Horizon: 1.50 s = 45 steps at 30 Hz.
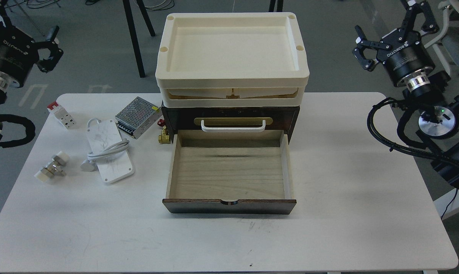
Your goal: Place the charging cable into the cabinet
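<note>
The charging cable (pixel 109 150), a flat white scuffed power brick with a white cord looped across it and a round plug at its left, lies on the table left of the cabinet. The cabinet (pixel 229 114) is a dark brown box at the table's middle; its pale wood drawer (pixel 229 167) is pulled out and holds nothing. Cream trays (pixel 232 57) are stacked on top. My left gripper (pixel 52 51) hangs open above the table's far left corner. My right gripper (pixel 362 51) hangs open, high at the far right. Neither touches anything.
Left of the cabinet lie a silver perforated-metal box (pixel 138 116), a small white block with a red top (pixel 60 113), a metal fitting with white caps (pixel 52 167) and a brass valve (pixel 163 135). The white table (pixel 347 190) ends near the frame's bottom.
</note>
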{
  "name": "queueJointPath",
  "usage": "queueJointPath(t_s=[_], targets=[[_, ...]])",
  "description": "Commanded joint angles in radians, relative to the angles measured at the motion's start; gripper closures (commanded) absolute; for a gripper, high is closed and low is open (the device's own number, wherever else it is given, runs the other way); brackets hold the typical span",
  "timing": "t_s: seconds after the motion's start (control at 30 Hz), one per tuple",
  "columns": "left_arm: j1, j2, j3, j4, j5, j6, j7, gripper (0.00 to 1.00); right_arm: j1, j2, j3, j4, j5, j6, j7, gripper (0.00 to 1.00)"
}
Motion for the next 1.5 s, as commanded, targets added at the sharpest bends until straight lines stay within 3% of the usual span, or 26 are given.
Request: queueJointPath(t_s=[0.0,0.17,0.27,0.37,0.5,0.6,0.7,0.83,1.03,1.13,1.27,1.47], targets=[[-0.003,-0.014,-0.001,0.007,0.001,0.0,-0.002,0.0,-0.011,-0.005,0.033,0.008,0.008,0.0,0.0,0.0],[-0.031,-0.007,-0.028,0.035,-0.04,0.0,-0.002,0.0,-0.026,-0.002,0.116,0.003,0.006,0.0,-0.003,0.0],[-0.022,-0.029,-0.089,0.188,-0.178,0.0,0.0,0.0,-0.032,-0.002,0.113,0.006,0.006,0.0,-0.006,0.0],[-0.02,-0.094,-0.109,0.172,-0.252,0.0,-0.012,0.0,-0.032,0.0,0.119,0.006,0.006,0.0,-0.006,0.0],[0.056,-0.079,-0.22,-0.082,-0.262,0.0,-0.145,0.0,-0.032,0.0,0.126,0.0,0.006,0.0,-0.004,0.0],[0.13,-0.063,-0.303,-0.394,-0.25,0.0,-0.161,0.0,-0.039,0.0,0.126,-0.004,0.006,0.0,-0.003,0.0],[0.182,0.042,-0.304,-0.636,-0.16,0.0,-0.163,0.0,-0.06,-0.006,0.127,-0.006,0.006,0.0,-0.001,0.0],[0.231,0.209,-0.303,-0.81,0.183,0.0,-0.171,0.0,-0.095,-0.014,0.13,-0.006,0.008,0.0,0.0,0.0],[0.352,0.4,-0.292,-0.91,1.144,0.0,-0.171,0.0,-0.134,-0.015,0.147,-0.004,0.009,0.0,0.0,0.0],[0.44,0.42,-0.274,-0.902,1.609,0.022,-0.171,0.0,-0.137,-0.014,0.159,-0.004,0.012,0.0,0.0,0.0],[0.498,0.426,-0.196,-0.872,2.067,0.174,-0.171,0.0,-0.134,-0.012,0.19,0.003,0.012,0.0,0.0,0.0],[0.419,0.334,-0.065,-0.616,2.215,0.258,-0.171,0.0,-0.137,-0.015,0.196,0.003,0.012,0.0,0.0,0.0]])
